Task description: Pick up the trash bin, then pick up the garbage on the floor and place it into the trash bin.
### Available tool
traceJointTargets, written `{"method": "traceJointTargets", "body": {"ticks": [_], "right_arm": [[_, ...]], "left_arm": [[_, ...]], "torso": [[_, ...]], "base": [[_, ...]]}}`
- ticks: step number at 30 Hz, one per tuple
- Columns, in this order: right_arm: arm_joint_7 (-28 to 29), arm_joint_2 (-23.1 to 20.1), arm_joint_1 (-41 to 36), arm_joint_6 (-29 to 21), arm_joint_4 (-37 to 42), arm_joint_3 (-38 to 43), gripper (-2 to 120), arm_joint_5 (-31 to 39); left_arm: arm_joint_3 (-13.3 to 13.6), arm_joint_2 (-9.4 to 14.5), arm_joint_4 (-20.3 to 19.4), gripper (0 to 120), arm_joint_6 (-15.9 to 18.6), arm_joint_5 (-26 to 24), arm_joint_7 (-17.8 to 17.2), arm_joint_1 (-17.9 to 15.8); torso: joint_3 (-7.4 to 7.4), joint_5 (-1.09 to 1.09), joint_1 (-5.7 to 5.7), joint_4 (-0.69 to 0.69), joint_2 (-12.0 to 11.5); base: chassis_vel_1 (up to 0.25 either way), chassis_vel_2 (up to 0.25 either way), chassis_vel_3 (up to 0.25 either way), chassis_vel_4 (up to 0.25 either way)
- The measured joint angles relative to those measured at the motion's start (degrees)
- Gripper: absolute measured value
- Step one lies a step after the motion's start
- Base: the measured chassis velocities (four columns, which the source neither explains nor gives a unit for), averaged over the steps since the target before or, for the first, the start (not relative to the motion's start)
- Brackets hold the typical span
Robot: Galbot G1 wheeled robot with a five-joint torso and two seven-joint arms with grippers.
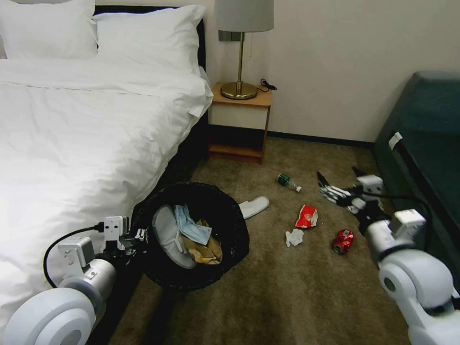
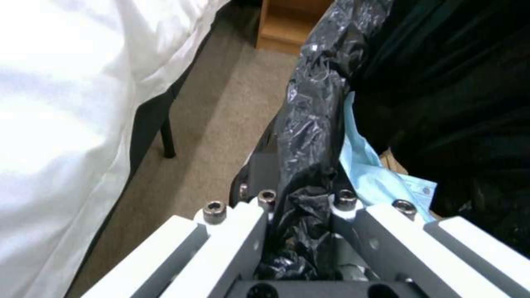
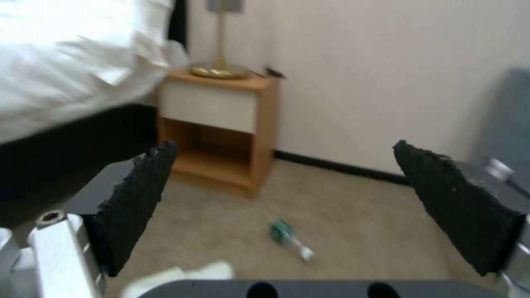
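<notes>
- the right gripper (image 1: pixel 341 184) hangs above the carpet with its two black pads spread wide and nothing between them; in the right wrist view the green bottle (image 3: pixel 291 240) lies ahead of it and lower, on the floor between the two pads.
- in the head view this green bottle (image 1: pixel 288 182) lies to the robot's left of the right gripper, near it but apart, and its long axis runs slanted, with the white cap end pointing back toward the robot's right.
- the right arm is clearly the nearer one for all the litter; the left gripper (image 1: pixel 139 235) is closed on the crinkled bag at the rim of the trash bin (image 1: pixel 230 211) and holds the bin tilted off the floor beside the bed (image 1: pixel 72 143), its mouth turned toward the camera.
- the bin already has some things inside, a light blue piece and a tan paper.
- more garbage lies closer to the robot than the bottle: a red wrapper (image 1: pixel 306 216), a white tissue (image 1: pixel 294 237), a crushed red can (image 1: pixel 343 241), and a white slipper (image 1: pixel 254 207) just beside the bin.
- i judge that nothing blocks the way to the bottle; the nightstand (image 1: pixel 239 124) stands well behind it and the dark sofa (image 1: pixel 421 143) is on the robot's right.
</notes>
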Motion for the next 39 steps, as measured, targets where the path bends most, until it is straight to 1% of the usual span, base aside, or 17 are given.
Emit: {"method": "traceJointTargets", "body": {"ticks": [1,2,4,7,13,18,29,39], "right_arm": [[0.0,0.0,0.0,0.0,0.0,0.0,100,0.0],[-0.1,0.9,-1.4,0.1,0.6,1.5,100,-0.1],[-0.4,2.4,-3.2,0.1,1.7,4.0,100,-0.1],[-0.5,3.7,-3.9,0.2,2.1,5.4,100,0.0],[-0.5,5.1,-3.4,0.1,1.9,5.5,100,0.1],[-0.4,5.4,-2.8,0.0,1.8,4.8,100,0.1],[0.5,5.7,-3.2,-0.2,2.0,3.6,100,-0.2],[0.7,5.8,-3.6,-0.6,2.5,2.6,100,-0.5]], "left_arm": [[0.0,0.0,0.0,2,0.0,0.0,0.0,0.0],[-0.1,0.1,0.0,2,0.0,0.0,0.0,0.0],[-0.2,0.1,0.0,2,0.0,0.0,0.0,0.0],[0.0,-0.2,0.0,2,0.0,0.2,0.0,-0.1],[0.2,-0.3,0.1,2,0.0,0.3,0.1,0.0],[0.0,-0.3,-0.1,2,0.0,0.3,0.1,0.4],[0.1,-0.6,-0.2,2,0.0,0.5,0.1,0.3],[-0.2,-0.6,-0.8,2,0.0,0.6,0.2,0.5]], "torso": [[0.00,0.00,0.00,0.00,0.0],[0.00,-0.01,-0.01,0.02,0.0],[0.00,-0.02,0.00,0.02,0.0],[0.00,-0.01,0.00,0.02,0.0],[0.00,-0.01,-0.01,0.02,0.0],[-0.01,-0.02,-0.01,0.03,0.0],[0.01,-0.01,0.00,0.02,0.0],[0.01,-0.01,0.00,0.02,0.0]], "base": [[0.000,0.000,0.000,0.000],[0.000,0.000,0.000,0.000],[0.000,0.000,0.000,0.000],[0.000,0.000,0.000,0.000],[0.000,0.000,0.000,0.000],[-0.041,0.035,0.052,-0.050],[-0.124,0.121,0.118,-0.130],[-0.095,0.095,0.094,-0.086]]}}
